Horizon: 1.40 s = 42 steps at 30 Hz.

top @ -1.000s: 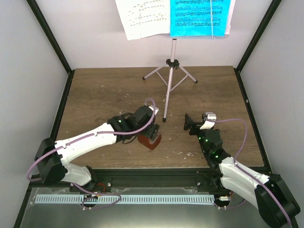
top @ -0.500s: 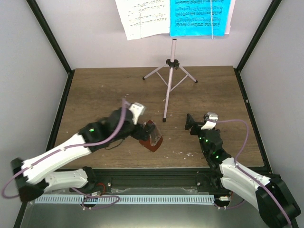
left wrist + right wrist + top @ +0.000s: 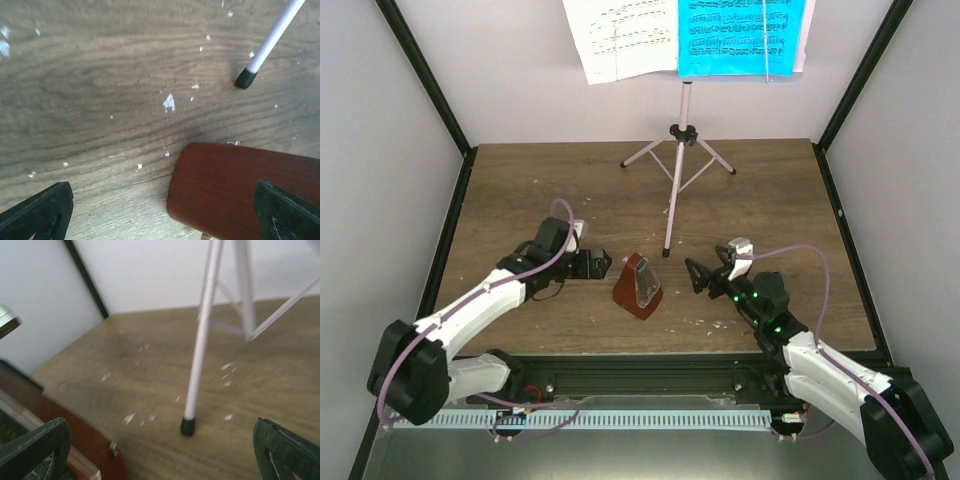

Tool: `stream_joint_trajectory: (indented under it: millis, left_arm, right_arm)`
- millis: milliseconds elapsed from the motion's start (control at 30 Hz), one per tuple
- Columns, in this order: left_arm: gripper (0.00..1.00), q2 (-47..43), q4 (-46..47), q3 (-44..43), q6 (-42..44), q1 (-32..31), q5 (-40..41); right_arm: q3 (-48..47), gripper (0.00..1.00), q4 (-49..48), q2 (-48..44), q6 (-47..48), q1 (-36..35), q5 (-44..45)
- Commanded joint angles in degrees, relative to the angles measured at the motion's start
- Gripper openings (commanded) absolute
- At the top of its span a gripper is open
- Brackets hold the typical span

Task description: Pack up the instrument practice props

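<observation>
**Metronome standing free between two wide-open tools**

The small brown pyramid metronome [image 3: 637, 286] with its clear cover stood near the front middle of the brown wooden desk [image 3: 520, 190], touched by neither tool. The left tool [image 3: 598, 264], jaws spread wide and empty, lay low just to its left. The right tool [image 3: 698, 275], equally wide and empty, pointed at it from the right, a little apart. Behind stood the pale pink tripod music stand [image 3: 676, 190], its black-tipped near leg [image 3: 245, 78] planted just beyond the metronome. It carried a white music sheet [image 3: 620, 35] and a cyan music sheet [image 3: 740, 35] side by side.
</observation>
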State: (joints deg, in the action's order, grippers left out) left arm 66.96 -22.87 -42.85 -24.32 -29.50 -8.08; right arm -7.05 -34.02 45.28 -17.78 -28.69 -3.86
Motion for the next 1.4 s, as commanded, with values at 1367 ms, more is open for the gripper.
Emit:
stream_joint_trajectory:
  millis: [1367]
  left_arm:
    - [0.9,10.9,8.8,3.9,-5.1,-22.3,5.3]
  right_arm:
    - [-1.1,1.0,15.4,-5.9,-6.2,0.2,16.5]
